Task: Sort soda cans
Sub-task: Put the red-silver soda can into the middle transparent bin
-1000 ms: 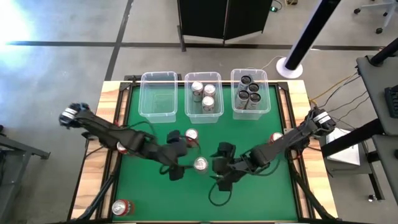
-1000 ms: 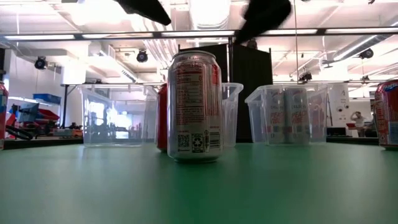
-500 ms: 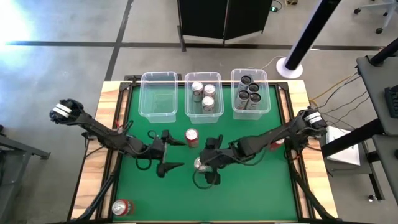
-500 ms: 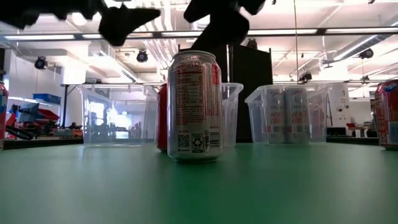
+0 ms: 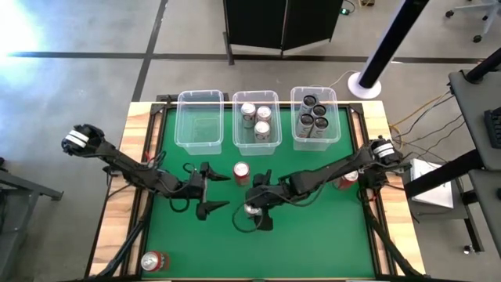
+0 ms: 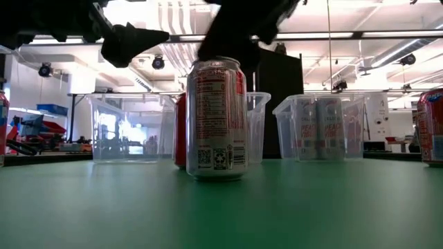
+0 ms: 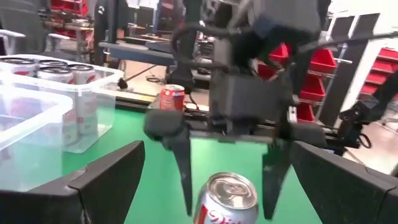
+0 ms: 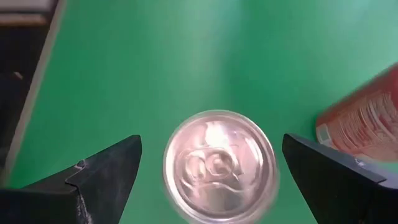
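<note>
A green felt-like table mat (image 5: 313, 235) carries red metal soda cans (image 5: 241, 172) and a silver-topped can with red print (image 6: 217, 117); the clear plastic bins (image 5: 199, 117) hold silver and, seemingly, dark grey cans.

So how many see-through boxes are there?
3, side by side in a row: the left bin is empty, the middle bin holds silver cans, and the right bin holds dark cans.

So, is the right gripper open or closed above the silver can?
Open. In the right wrist view, the right gripper has its two dark fingers spread wide on either side of the upright silver can, touching nothing.
</note>
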Robot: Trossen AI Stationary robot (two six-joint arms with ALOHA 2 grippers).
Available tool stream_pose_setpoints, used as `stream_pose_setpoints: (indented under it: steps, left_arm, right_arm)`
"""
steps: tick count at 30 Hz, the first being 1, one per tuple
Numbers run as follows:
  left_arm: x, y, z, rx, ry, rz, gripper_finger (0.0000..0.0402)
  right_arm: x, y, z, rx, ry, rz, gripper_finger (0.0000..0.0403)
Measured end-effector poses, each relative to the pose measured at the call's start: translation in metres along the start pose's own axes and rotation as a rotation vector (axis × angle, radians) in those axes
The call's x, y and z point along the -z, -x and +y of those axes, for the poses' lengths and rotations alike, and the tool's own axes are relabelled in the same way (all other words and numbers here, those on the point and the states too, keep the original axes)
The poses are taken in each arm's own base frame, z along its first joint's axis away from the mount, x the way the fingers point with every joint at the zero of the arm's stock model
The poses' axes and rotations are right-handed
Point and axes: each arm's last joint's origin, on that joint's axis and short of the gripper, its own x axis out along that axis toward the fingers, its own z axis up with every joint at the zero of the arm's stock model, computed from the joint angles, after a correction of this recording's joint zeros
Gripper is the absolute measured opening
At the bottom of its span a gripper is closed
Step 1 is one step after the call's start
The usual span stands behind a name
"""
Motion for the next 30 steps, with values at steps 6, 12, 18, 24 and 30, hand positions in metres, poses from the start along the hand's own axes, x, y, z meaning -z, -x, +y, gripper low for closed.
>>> stream_pose_setpoints:
  steps: [6, 12, 18, 24, 30]
  left_arm:
    - [-0.004, 0.002, 0.002, -0.016, 0.003, -0.016, 0.0387]
    - [-0.004, 0.004, 0.002, -0.019, 0.008, -0.017, 0.0387]
    - [0.004, 0.004, 0.006, -0.070, 0.023, 0.048, 0.0387]
    - [0.010, 0.004, 0.013, -0.172, 0.046, 0.107, 0.0387]
    - [0.011, 0.006, 0.018, -0.207, 0.060, 0.141, 0.0387]
  right_arm:
    - [0.003, -0.019, -0.001, -0.005, 0.018, 0.029, 0.0384]
    - [0.000, -0.016, 0.000, -0.003, 0.008, 0.047, 0.0384]
    - [-0.007, -0.008, -0.001, 0.012, 0.008, 0.103, 0.0384]
    - [-0.012, -0.005, -0.002, 0.008, 0.051, 0.094, 0.0384]
    - [-0.006, -0.020, -0.003, 0.019, 0.079, 0.124, 0.0384]
